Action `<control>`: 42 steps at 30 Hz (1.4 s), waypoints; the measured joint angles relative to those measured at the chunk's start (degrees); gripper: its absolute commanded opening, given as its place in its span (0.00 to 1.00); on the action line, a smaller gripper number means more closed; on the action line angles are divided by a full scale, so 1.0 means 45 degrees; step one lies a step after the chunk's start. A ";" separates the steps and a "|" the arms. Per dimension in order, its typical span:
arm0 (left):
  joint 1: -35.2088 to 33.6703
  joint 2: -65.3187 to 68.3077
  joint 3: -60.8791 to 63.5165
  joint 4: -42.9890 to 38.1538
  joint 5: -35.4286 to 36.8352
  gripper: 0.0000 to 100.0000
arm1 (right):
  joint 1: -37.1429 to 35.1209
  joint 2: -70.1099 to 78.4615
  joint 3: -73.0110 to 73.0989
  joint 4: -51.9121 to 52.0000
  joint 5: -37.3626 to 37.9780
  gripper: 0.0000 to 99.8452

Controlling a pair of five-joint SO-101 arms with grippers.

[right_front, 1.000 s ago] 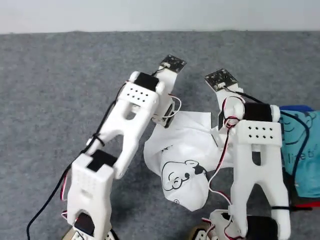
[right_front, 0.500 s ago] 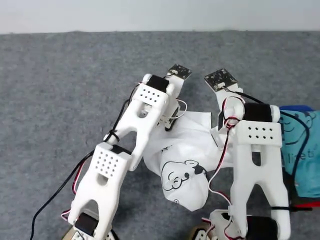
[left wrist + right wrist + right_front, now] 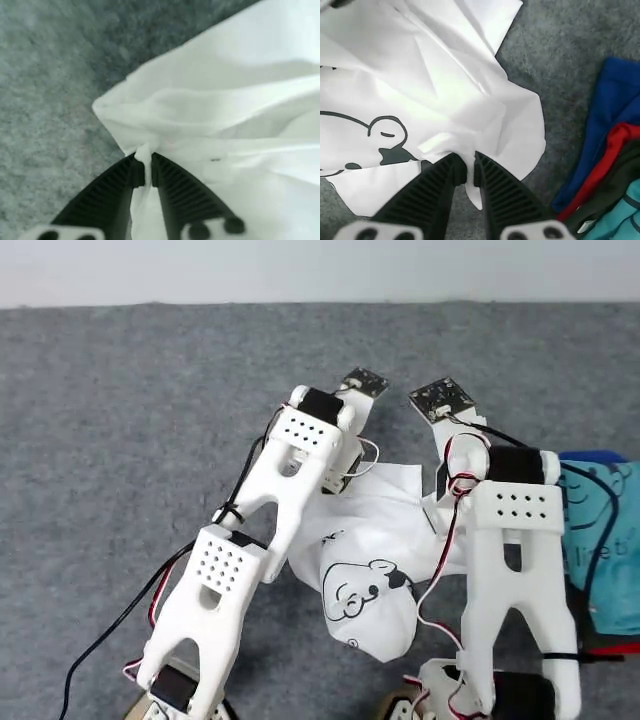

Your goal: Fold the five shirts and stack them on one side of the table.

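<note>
Mid-frame, the left gripper [image 3: 144, 167] and right gripper [image 3: 470, 169] each pinched a fold of the white shirt [image 3: 375, 530]; a stack [image 3: 620, 585] lay at the right edge.

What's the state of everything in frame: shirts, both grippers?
white shirt: crumpled, not folded flat, pinched at two spots along its edge
left gripper: shut on the white shirt, cloth bunched between its fingers
right gripper: shut on the white shirt
stack of shirts: piled beside the right arm, teal one on top, not held
</note>
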 measured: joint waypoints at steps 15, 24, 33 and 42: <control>-0.2481 -0.8498 0.3888 0.0098 0.0000 0.01 | 0.0000 -0.1739 -0.5177 0.0000 -0.0371 0.01; -0.4083 -1.6332 0.5783 0.0137 -0.0195 0.01 | 0.0000 -0.2969 -0.9026 0.0059 -0.0899 0.01; -0.4728 -2.1197 0.6037 0.0156 -0.0234 0.01 | -0.0020 -0.4005 -1.3480 0.0781 -0.1504 0.01; -0.6369 -2.2740 0.3634 0.0156 -0.0234 0.01 | -0.0020 -0.4142 -1.6899 0.0977 -0.1582 0.01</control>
